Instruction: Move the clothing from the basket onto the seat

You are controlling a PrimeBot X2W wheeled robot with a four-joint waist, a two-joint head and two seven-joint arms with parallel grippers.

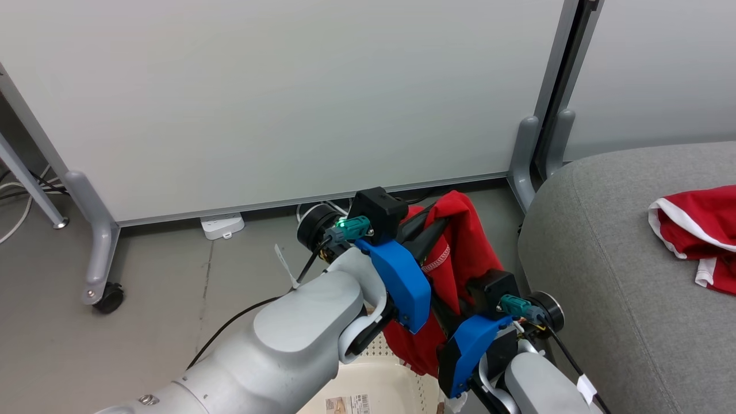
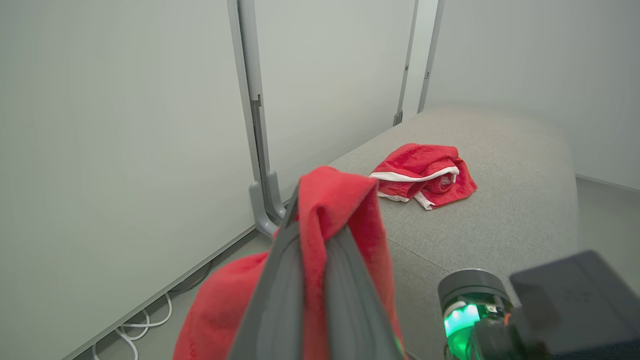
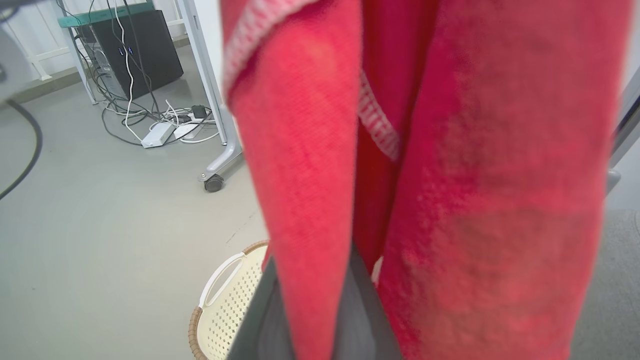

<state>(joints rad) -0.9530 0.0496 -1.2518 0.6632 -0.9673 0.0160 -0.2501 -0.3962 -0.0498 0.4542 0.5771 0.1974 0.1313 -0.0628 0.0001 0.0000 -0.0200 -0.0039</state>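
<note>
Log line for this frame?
left pincer: shut on garment | right pincer: shut on garment | garment: over basket | second garment: on seat

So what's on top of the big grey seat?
One crumpled red garment with white bands lies on the seat. Anything beneath it is covered, and the red cloth held up in front hides the seat's near corner.

a lab or office: wheeled white partition panels [image 1: 287, 103], a computer tower [image 3: 135, 50], loose cables [image 3: 125, 102], a power strip [image 1: 222, 225].
</note>
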